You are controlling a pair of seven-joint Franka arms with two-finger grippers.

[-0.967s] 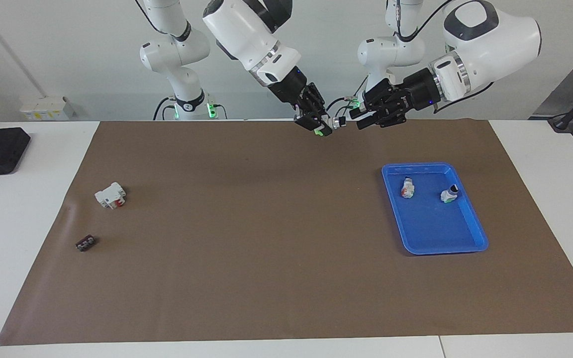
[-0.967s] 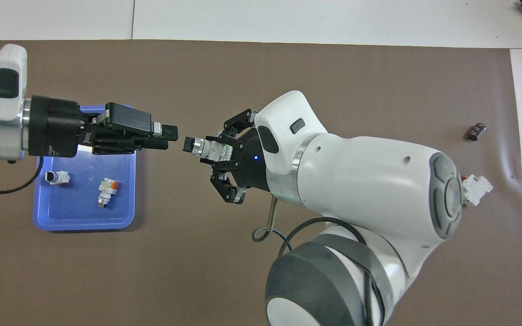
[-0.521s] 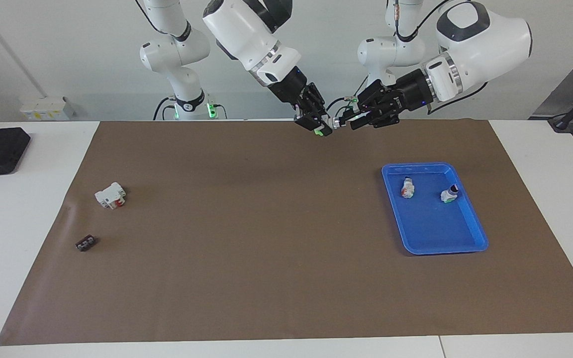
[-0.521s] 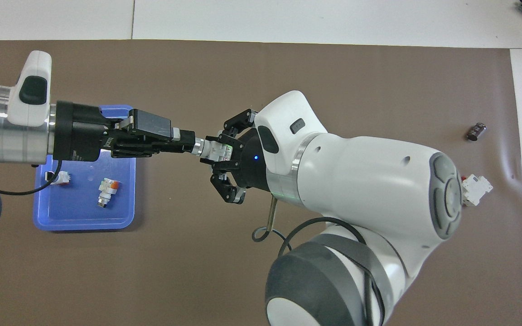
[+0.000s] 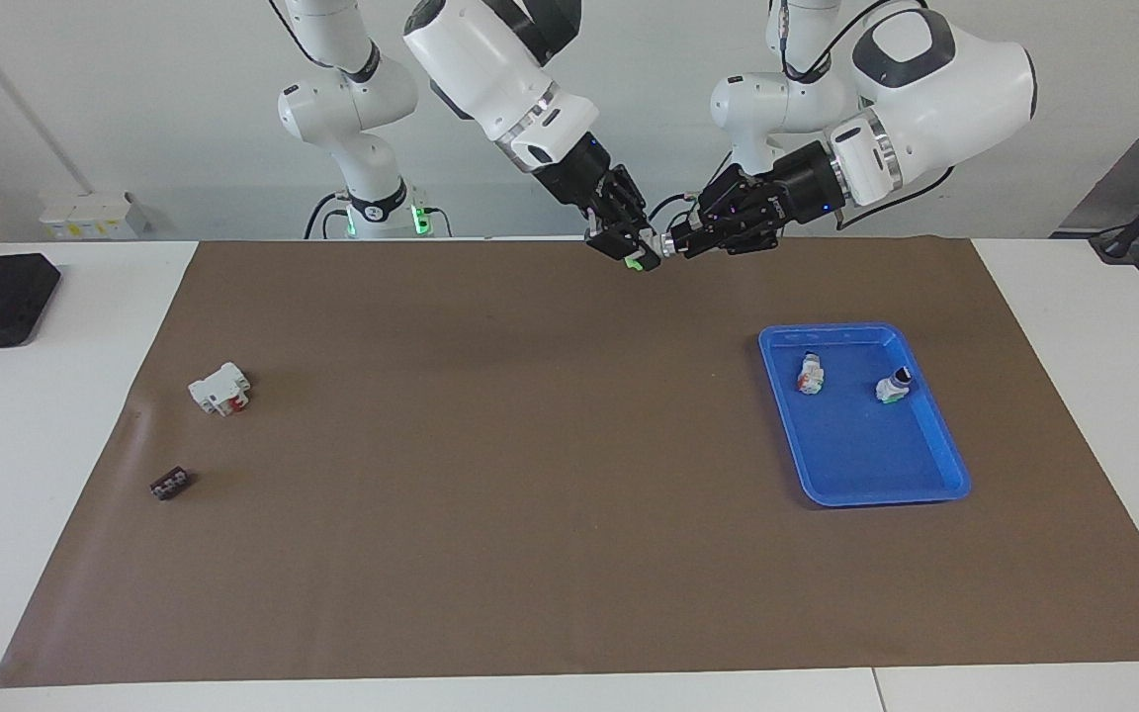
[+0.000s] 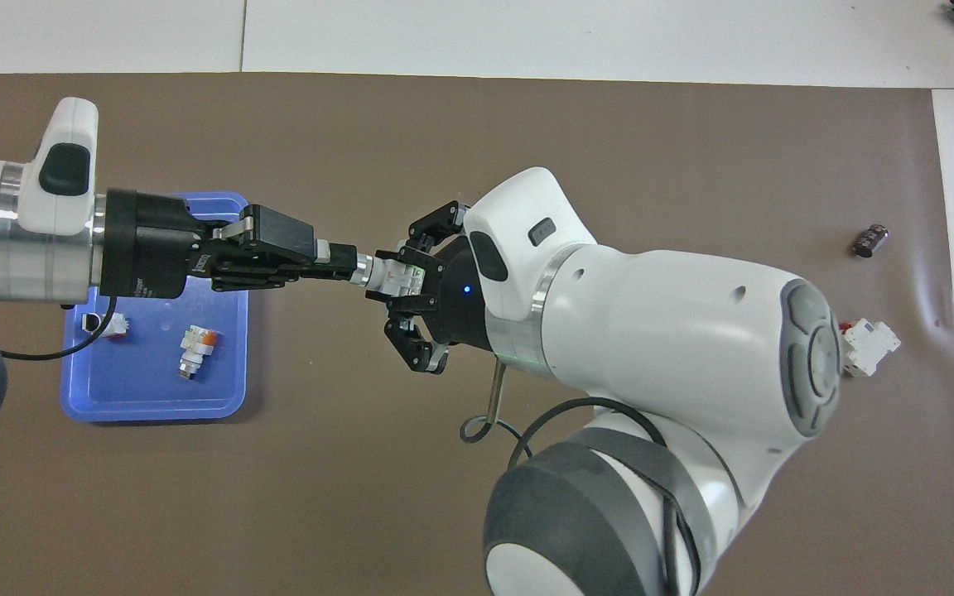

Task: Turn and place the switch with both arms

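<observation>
The switch (image 5: 643, 257) is held in the air over the middle part of the brown mat, about midway between the arms. Its white body (image 6: 390, 275) shows in the overhead view and its green end points down in the facing view. My right gripper (image 5: 629, 247) is shut on the switch's body, and it also shows in the overhead view (image 6: 411, 281). My left gripper (image 5: 680, 244) comes in level from the left arm's end. Its fingers (image 6: 336, 263) are closing over the black knob, which is hidden between them.
A blue tray (image 5: 866, 499) lies toward the left arm's end and holds two small switch-like parts (image 5: 810, 374) (image 5: 893, 386). A white block with red parts (image 5: 219, 389) and a small dark block (image 5: 169, 484) lie toward the right arm's end.
My left gripper has moved in from a small gap until its fingers cover the knob. The right gripper and the switch have stayed in place.
</observation>
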